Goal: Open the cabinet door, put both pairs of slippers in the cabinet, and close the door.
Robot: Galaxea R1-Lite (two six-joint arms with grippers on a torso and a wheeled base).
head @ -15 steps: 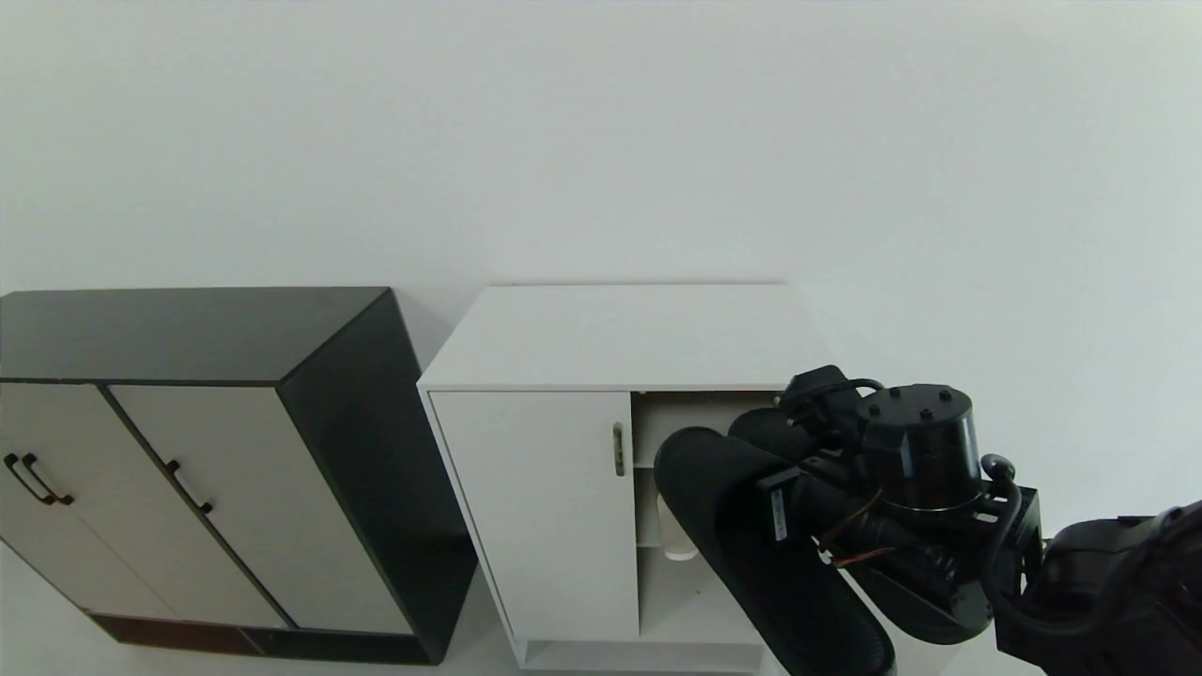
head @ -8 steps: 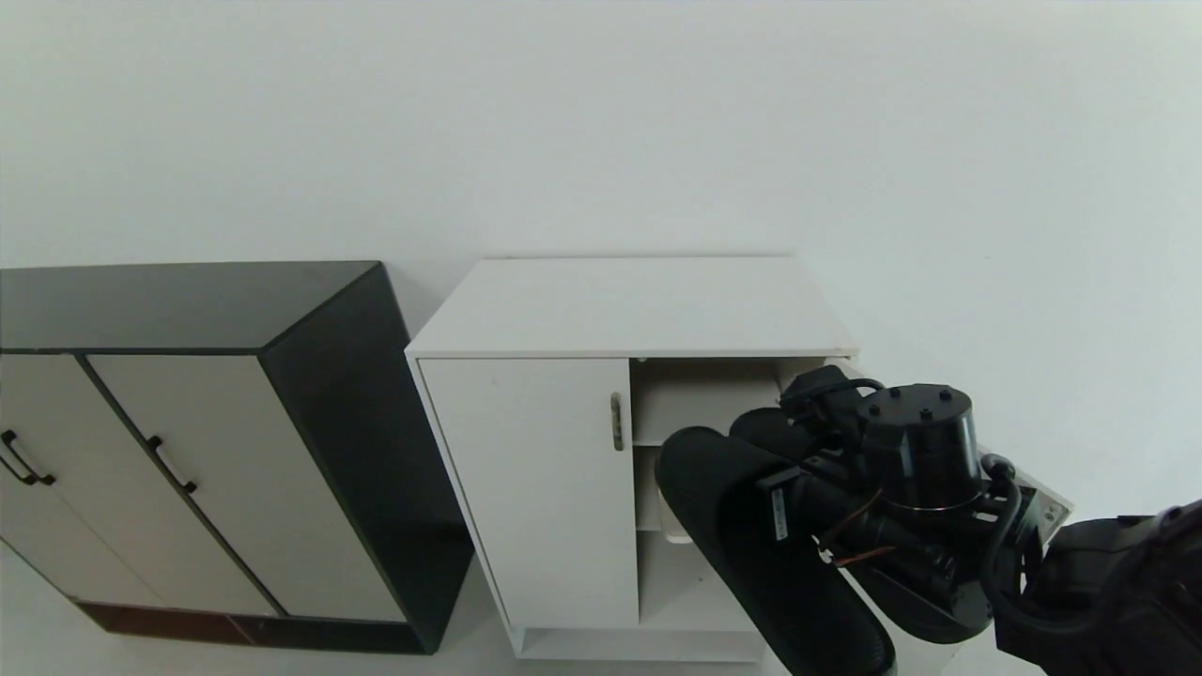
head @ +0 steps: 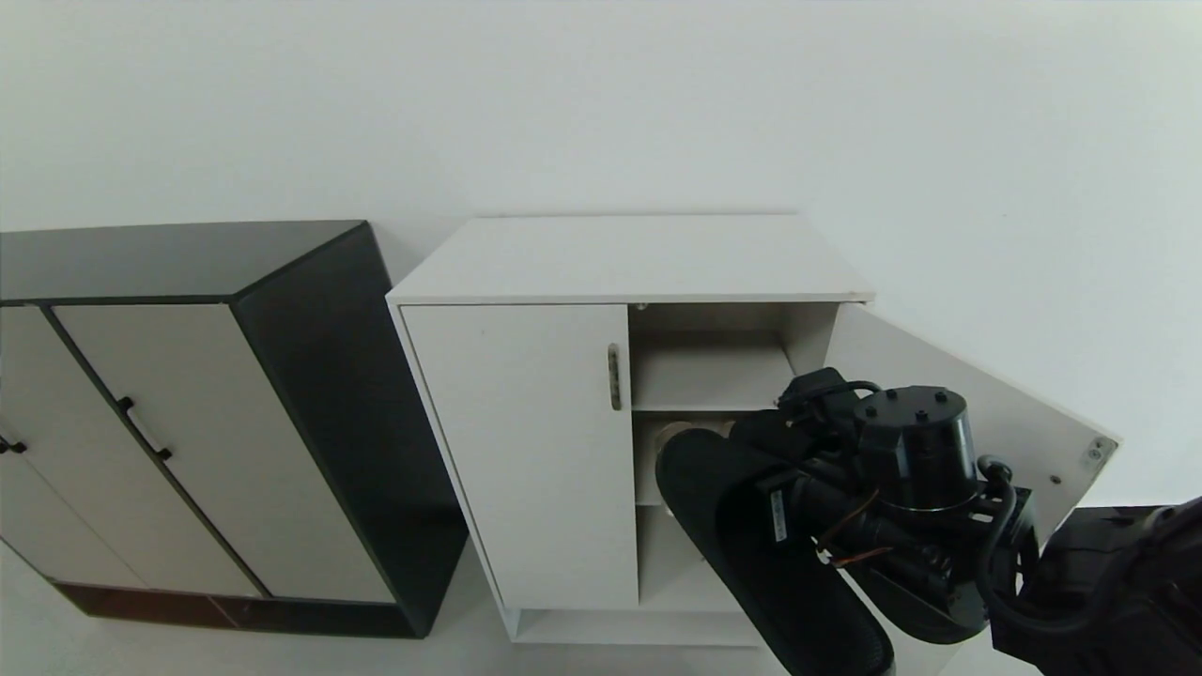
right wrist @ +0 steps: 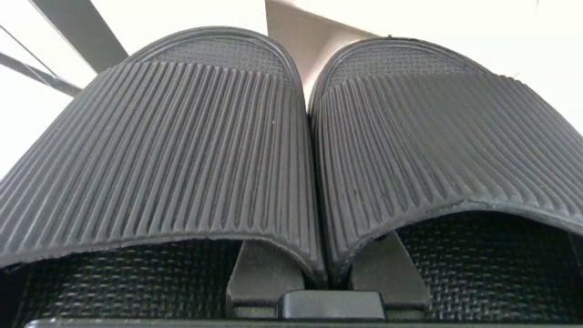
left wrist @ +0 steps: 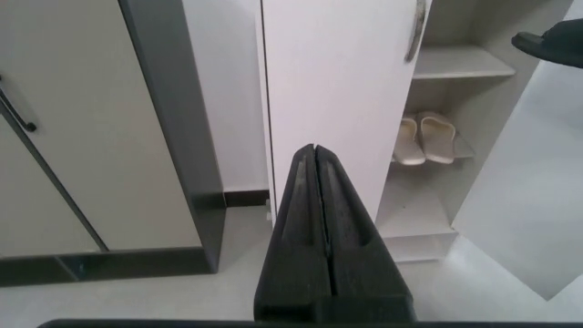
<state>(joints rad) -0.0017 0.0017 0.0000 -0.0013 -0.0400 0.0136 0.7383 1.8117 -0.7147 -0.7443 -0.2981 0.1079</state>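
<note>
The white cabinet (head: 620,258) stands against the wall with its right door (head: 995,413) swung open and its left door (head: 526,451) closed. A beige pair of slippers (left wrist: 424,138) lies on its middle shelf. My right gripper (head: 798,488) is shut on a black pair of slippers (head: 751,545), held side by side in front of the open compartment, toes towards the shelves. Their ribbed straps (right wrist: 310,137) sit just above my right gripper (right wrist: 323,273). My left gripper (left wrist: 316,159) is shut on nothing, low before the closed door. A black slipper tip (left wrist: 551,41) shows near the top shelf.
A black cabinet with three light doors (head: 310,404) stands close on the left of the white one. The top shelf (head: 714,376) and bottom shelf (left wrist: 414,205) are bare. Light floor (left wrist: 510,210) lies in front.
The head camera has moved: the cabinets sit higher in the picture and the open right door has come into view. The right gripper keeps the black slippers in the same hold.
</note>
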